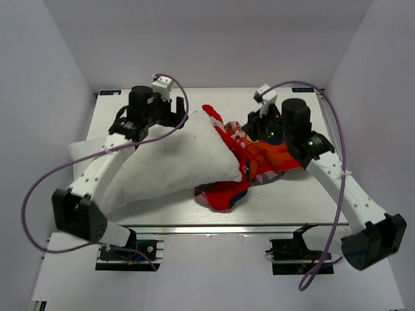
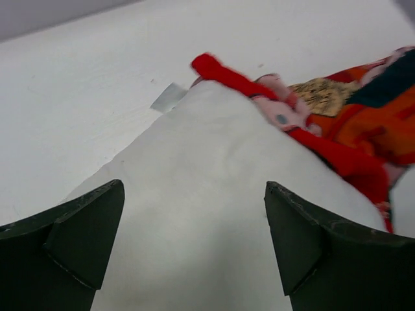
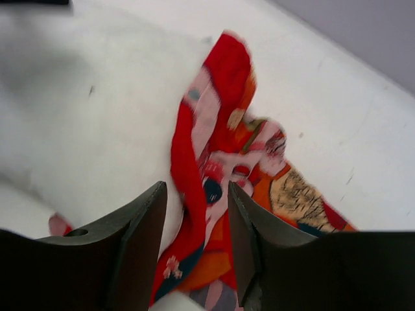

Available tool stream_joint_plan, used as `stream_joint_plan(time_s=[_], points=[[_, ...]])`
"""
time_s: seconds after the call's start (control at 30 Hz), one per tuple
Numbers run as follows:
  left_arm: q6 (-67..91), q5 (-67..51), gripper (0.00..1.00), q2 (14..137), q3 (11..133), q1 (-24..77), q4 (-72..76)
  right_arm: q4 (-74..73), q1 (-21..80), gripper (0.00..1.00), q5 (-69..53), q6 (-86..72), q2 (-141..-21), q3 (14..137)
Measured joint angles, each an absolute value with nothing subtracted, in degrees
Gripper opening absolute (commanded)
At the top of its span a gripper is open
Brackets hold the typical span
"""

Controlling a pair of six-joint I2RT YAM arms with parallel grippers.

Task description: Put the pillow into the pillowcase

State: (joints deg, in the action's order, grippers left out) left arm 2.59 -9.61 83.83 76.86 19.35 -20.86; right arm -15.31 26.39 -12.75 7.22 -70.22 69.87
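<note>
I see the pillow (image 1: 172, 159) lying on the table (image 1: 292, 197) from centre out toward 9 o'clock; its 3 o'clock end meets the crumpled pillowcase (image 1: 259, 159), red cloth lapping along that edge, though I can't tell how far it's inside; my left gripper (image 2: 193, 186) sits over the pillow's 12 o'clock corner, jaws spread wide, gripping nothing; my right gripper (image 3: 196, 186) hangs over the pillowcase's 12 o'clock side, jaws partly apart, red cloth showing in the gap.
</note>
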Motion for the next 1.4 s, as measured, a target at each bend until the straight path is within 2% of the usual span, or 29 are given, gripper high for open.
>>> stream_joint_plan(time_s=[0.13,0.3,0.47,0.7,0.83,0.93,1.03,1.07,1.1,1.17,1.33,1.4], points=[[4.16,-12.69,0.98,72.49,74.30,22.72,-21.80,-18.24,26.44,0.48,-15.29,7.95,-65.82,61.36],[6.52,-12.01,0.98,64.12,67.20,39.70,-22.13,-21.34,26.48,0.48,-15.38,8.01,-65.23,51.88],[7.35,-3.49,0.98,67.90,59.90,48.14,-24.03,-20.97,26.48,0.48,-14.90,8.47,-66.94,48.90],[4.43,9.72,0.98,74.85,58.04,49.32,-21.50,-17.80,26.46,0.47,-14.59,8.78,-73.32,49.23],[2.17,13.13,0.97,79.33,58.22,49.32,-17.93,-17.32,26.41,0.46,-14.02,8.78,-76.03,49.80],[0.40,14.41,0.88,82.72,58.26,49.36,-15.99,-16.23,26.37,0.44,-13.58,8.80,-76.40,50.17],[-0.78,15.44,0.67,84.31,58.26,49.47,-14.61,-14.96,26.26,0.40,-13.41,8.82,-76.62,50.57],[-1.06,15.86,0.59,84.53,58.24,49.50,-14.33,-14.68,26.24,0.39,-13.41,8.80,-76.77,50.68],[-1.34,16.10,0.44,84.60,58.24,49.54,-14.15,-14.57,26.22,0.38,-13.41,8.78,-77.01,50.87],[-1.65,17.34,0.30,84.79,58.08,49.65,-13.34,-14.09,26.13,0.38,-13.41,8.80,-77.65,51.07],[-1.06,19.33,0.08,84.47,57.01,49.39,-12.03,-13.45,25.82,0.45,-13.02,8.82,-80.09,52.23],[-0.84,19.51,0.05,83.53,56.03,49.04,-11.57,-13.50,25.67,0.49,-12.78,8.88,-80.42,52.75]])
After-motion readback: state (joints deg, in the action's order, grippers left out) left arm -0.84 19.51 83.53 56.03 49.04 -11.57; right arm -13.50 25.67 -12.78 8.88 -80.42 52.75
